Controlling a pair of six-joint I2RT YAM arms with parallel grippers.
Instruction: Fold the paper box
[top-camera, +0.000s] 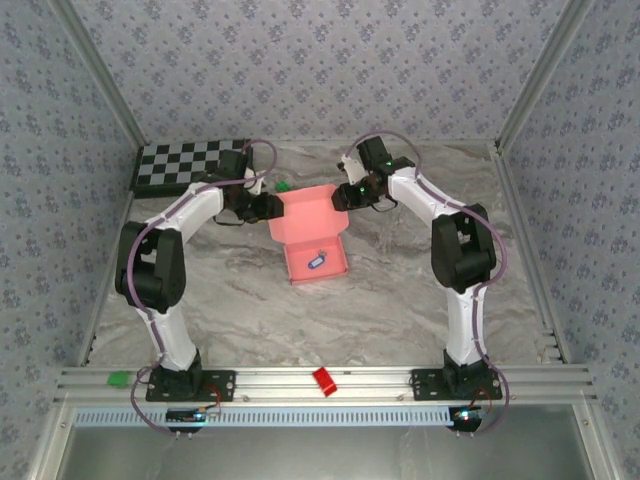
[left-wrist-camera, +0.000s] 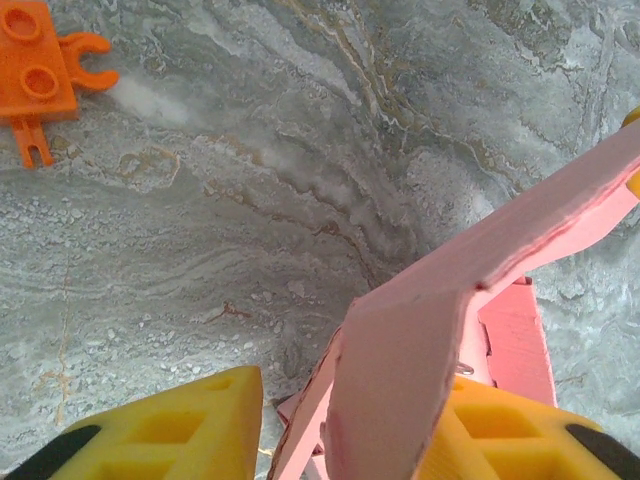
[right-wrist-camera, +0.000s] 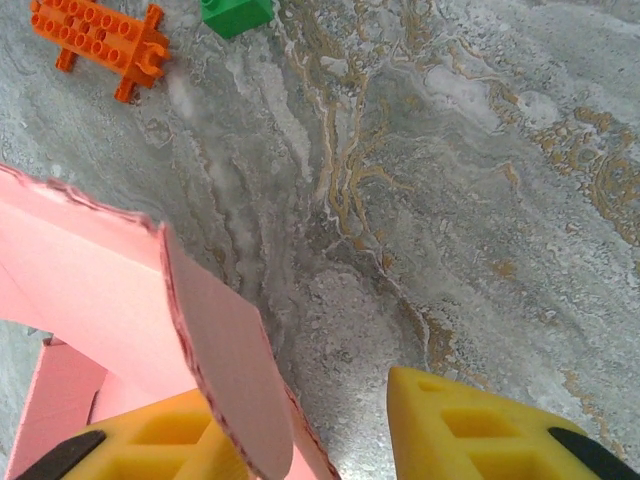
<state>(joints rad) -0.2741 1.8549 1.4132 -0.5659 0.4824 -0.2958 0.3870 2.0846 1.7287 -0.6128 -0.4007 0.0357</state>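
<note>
The salmon-pink paper box (top-camera: 310, 225) lies mid-table, its near tray part flat and its far panel raised. A small blue thing (top-camera: 318, 260) rests in the tray. My left gripper (top-camera: 268, 205) is at the box's left edge. In the left wrist view it (left-wrist-camera: 345, 430) is open, and a bent pink flap (left-wrist-camera: 420, 340) stands between the yellow fingers (left-wrist-camera: 190, 425), leaning on the right one. My right gripper (top-camera: 345, 195) is at the box's right edge. It (right-wrist-camera: 320, 440) is also open, and a rounded flap (right-wrist-camera: 225, 350) sits against its left finger (right-wrist-camera: 150, 445).
A checkerboard (top-camera: 190, 165) lies at the back left. An orange brick (left-wrist-camera: 40, 75) and a green brick (right-wrist-camera: 235, 15) sit on the marble just beyond the box. A red block (top-camera: 324, 380) and a green bit (top-camera: 120, 378) rest on the front rail. Walls close three sides.
</note>
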